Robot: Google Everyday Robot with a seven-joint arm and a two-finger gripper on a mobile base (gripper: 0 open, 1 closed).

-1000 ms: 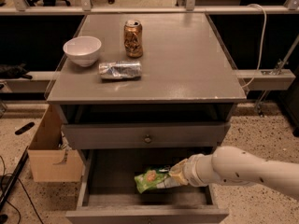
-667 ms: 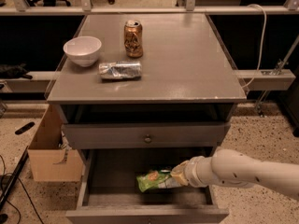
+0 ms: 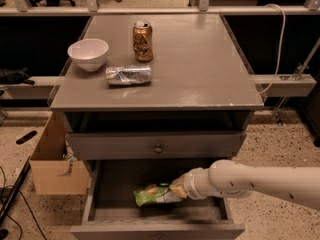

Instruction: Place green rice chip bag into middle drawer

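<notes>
The green rice chip bag (image 3: pixel 151 194) lies low inside the open middle drawer (image 3: pixel 100 196), near its floor, pointing left. My gripper (image 3: pixel 176 190) reaches in from the right on a white arm and meets the bag's right end. The drawer is pulled out below the upper drawer front with its small round knob (image 3: pixel 158 148).
On the grey cabinet top (image 3: pixel 200 64) stand a white bowl (image 3: pixel 88 53), a tan can (image 3: pixel 142 41) and a silver can lying on its side. A cardboard box (image 3: pixel 52 165) sits on the floor to the cabinet's left. A white cable (image 3: pixel 277 44) hangs at the right.
The arm has moved the bag a little left and down, deeper into the drawer. The things on the cabinet top have not moved.
</notes>
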